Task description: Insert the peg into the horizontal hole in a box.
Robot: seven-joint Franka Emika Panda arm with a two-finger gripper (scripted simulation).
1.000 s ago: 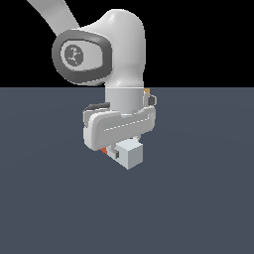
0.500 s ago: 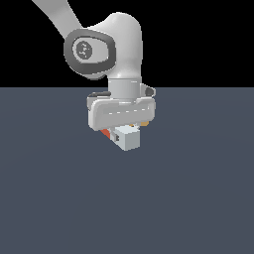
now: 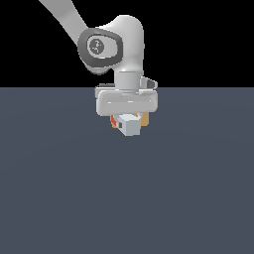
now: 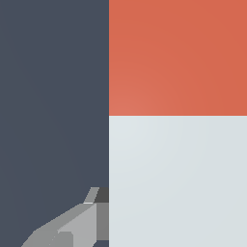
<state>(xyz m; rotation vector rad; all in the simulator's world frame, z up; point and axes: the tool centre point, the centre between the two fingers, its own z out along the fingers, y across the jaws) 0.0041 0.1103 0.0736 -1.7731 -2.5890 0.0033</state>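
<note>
A dark slate-grey tabletop (image 3: 64, 198) fills the lower part of the exterior view. Over it, reaching in from eleven o'clock, the white Franka arm (image 3: 121, 39) bends at a rounded joint and drops its wrist straight down, so the broad white gripper (image 3: 130, 119) hangs with its fingers pointing at the table.

In that gripper sits the long square-sectioned peg, half red-orange and half pale grey-white (image 3: 130, 125). Its long axis lies roughly level and runs nearly along the exterior camera's line of sight: the pale square end faces the viewer, slightly toward five o'clock, and only a sliver of the red-orange half shows behind it. It is held clear above the table.

The wrist view shows the peg (image 4: 178, 120) close up, with a grey fingertip (image 4: 72, 226) pressed against its pale half, so the jaws are pinching the peg.
</note>
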